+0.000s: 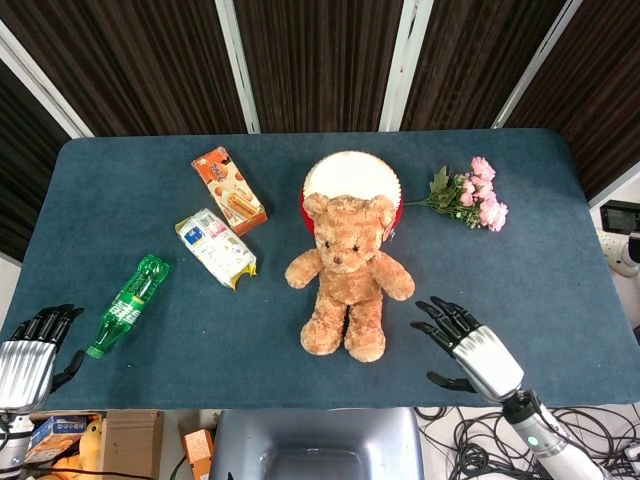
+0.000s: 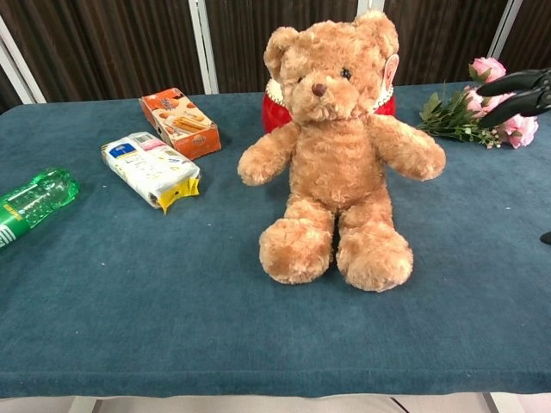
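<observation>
— From above, what's on the dark blue cloth-covered surface (image 1: 560, 250)?

— A tan plush teddy bear (image 1: 349, 274) sits at the centre, its head against a red round drum with a cream top (image 1: 352, 174). The right hand (image 1: 468, 344), silver-backed with black fingers spread and nothing in them, hovers near the bear's right side at the front edge, apart from it. The left hand (image 1: 28, 350) hangs off the front left corner, fingers loosely apart and empty, near a green plastic bottle lying on its side (image 1: 128, 303).

— And the rest?

— An orange biscuit box (image 1: 229, 190) and a white-and-yellow snack packet (image 1: 216, 247) lie left of the bear; a small bunch of pink flowers (image 1: 472, 197) lies to its right.

— From chest height?

— The bear (image 2: 338, 155) sits upright, legs forward. Only black fingertips (image 2: 516, 93) of the right hand show at the right edge, in front of the flowers (image 2: 484, 108). The bottle (image 2: 31, 203), packet (image 2: 152, 169) and box (image 2: 181, 122) line the left side.
</observation>
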`<move>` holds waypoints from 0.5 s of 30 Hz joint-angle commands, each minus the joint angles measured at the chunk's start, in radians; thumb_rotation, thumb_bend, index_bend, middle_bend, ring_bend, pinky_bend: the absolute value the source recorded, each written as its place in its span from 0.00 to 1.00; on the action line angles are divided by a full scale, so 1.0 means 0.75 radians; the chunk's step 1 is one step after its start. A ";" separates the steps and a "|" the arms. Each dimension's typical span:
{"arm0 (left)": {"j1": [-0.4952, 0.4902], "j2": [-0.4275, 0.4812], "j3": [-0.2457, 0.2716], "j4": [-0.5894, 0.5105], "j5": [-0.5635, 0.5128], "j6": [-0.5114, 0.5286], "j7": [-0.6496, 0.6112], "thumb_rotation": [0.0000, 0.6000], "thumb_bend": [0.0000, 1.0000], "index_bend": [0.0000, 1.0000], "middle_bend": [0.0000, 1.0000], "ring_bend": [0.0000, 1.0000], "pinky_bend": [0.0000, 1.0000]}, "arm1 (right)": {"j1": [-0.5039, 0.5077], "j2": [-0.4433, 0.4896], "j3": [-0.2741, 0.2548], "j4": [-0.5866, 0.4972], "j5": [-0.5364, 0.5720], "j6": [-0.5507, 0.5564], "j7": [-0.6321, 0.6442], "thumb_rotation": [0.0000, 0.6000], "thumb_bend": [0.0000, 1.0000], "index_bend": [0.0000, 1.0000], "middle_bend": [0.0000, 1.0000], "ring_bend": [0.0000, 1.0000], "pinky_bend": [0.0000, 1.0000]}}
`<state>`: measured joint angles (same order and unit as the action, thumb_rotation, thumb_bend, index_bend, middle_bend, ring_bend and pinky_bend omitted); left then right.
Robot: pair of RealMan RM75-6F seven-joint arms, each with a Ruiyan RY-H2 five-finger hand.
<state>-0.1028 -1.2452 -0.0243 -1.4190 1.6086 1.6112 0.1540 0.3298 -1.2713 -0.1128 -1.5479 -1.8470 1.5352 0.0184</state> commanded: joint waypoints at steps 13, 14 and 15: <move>-0.015 0.046 0.034 -0.048 0.019 -0.072 -0.077 1.00 0.28 0.27 0.24 0.22 0.40 | -0.026 -0.260 0.264 0.473 0.221 0.117 0.048 1.00 0.06 0.40 0.07 0.04 0.19; -0.017 0.048 0.034 -0.049 0.020 -0.075 -0.078 1.00 0.28 0.27 0.25 0.22 0.40 | -0.021 -0.287 0.277 0.526 0.229 0.123 0.041 1.00 0.06 0.41 0.07 0.04 0.18; -0.017 0.049 0.035 -0.050 0.020 -0.077 -0.076 1.00 0.28 0.27 0.25 0.22 0.40 | -0.017 -0.307 0.286 0.560 0.234 0.126 0.040 1.00 0.06 0.43 0.07 0.04 0.17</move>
<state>-0.1153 -1.2090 0.0015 -1.4561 1.6235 1.5536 0.0968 0.3080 -1.4534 0.0694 -1.1992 -1.6897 1.6120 0.0511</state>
